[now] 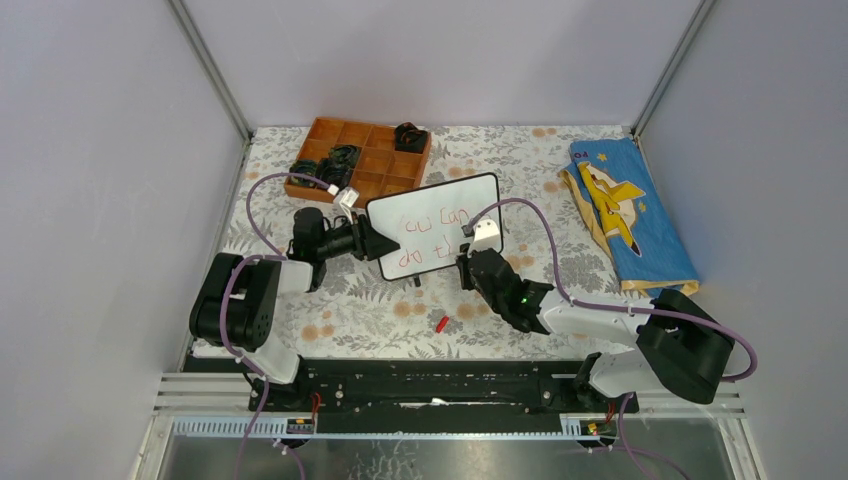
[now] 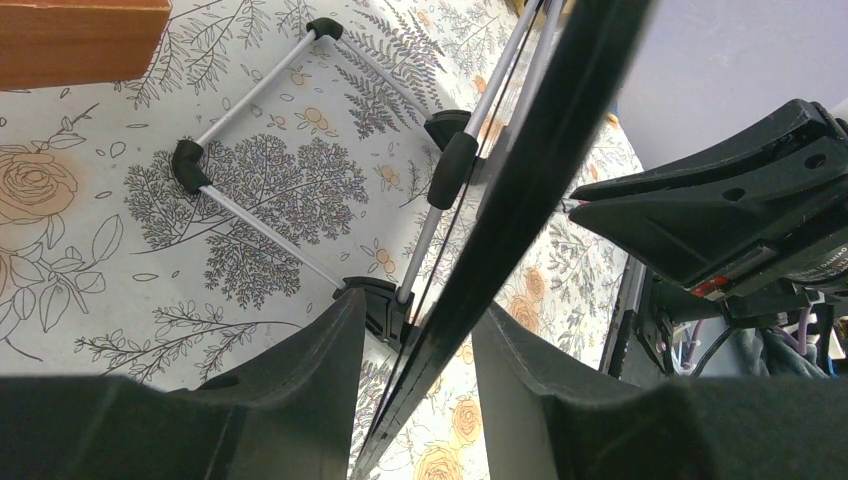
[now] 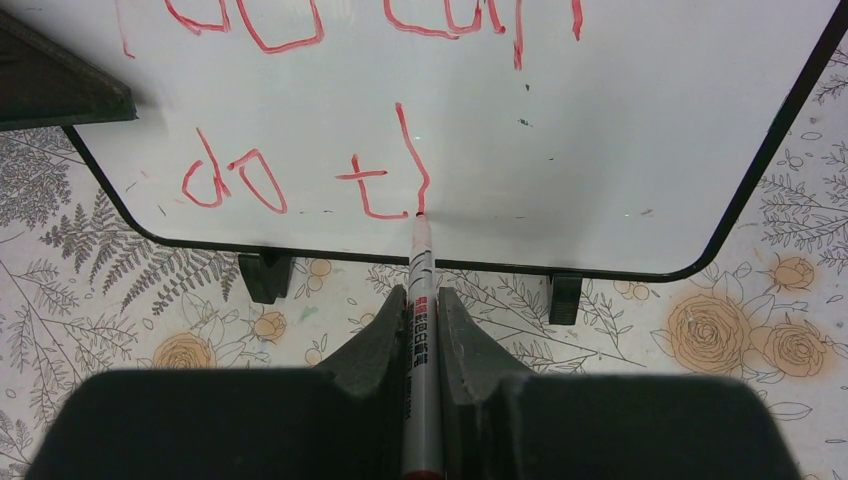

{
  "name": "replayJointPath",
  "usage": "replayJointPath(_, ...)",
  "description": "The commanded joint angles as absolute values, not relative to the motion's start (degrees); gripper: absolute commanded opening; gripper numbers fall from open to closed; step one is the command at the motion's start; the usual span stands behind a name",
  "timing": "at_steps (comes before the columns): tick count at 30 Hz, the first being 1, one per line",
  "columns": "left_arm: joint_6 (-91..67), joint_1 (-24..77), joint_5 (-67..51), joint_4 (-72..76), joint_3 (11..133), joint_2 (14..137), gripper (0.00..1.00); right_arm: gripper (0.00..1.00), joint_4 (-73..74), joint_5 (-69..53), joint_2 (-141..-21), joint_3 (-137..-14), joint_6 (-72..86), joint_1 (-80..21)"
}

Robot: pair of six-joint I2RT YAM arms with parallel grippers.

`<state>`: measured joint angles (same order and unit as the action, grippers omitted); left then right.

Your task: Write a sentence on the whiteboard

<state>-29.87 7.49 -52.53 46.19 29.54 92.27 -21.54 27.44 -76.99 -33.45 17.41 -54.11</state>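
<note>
Right gripper [image 3: 422, 305] clenched on red marker [image 3: 421, 262], tip at the last stroke.
My left gripper [image 2: 418, 318] clamps the whiteboard [image 3: 620, 140] edge, mid-table toward the far edge; pushing too hard could tilt it, smearing the sentence [image 3: 290, 185].

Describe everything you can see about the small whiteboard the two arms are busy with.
The whiteboard is a small glossy white rectangle with a thin black frame, rounded corners and two black feet. It stands on the floral tablecloth, propped by a metal-rod stand behind. The left gripper clamps one side edge. Red handwriting fills two lines; the lower reads "do t" plus a stroke, where the marker held by the right gripper touches it.
</note>
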Motion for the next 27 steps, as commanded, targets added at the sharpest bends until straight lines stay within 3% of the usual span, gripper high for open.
replayJointPath(1,-28.7,7.9,-52.1,46.7,30.9,91.2,0.5,0.0,-22.1,28.0,-76.8,-34.0,17.9,-53.6)
replayJointPath(27,-28.1,8.0,-52.0,46.1,31.0,91.0,0.5,0.0,-20.9,32.6,-77.4,-39.7,14.2,-53.5)
